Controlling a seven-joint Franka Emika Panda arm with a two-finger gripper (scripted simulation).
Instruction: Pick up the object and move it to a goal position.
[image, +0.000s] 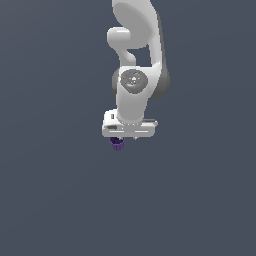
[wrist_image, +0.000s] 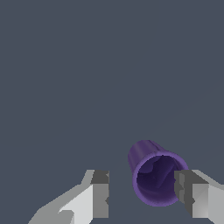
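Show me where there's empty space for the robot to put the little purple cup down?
Nearly everywhere: the plain grey surface is bare on all sides of the white robot arm. The only busy spot is right under the white gripper, where the small purple cylindrical cup sits between its open fingers, close to one of them.

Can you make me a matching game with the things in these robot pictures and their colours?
Things:
1. cup
2. robot arm
3. claw finger pads
4. background

Colours:
A. dark blue-grey
B. purple
C. white
D. dark grey

Pairs: 1-B, 2-C, 3-D, 4-A
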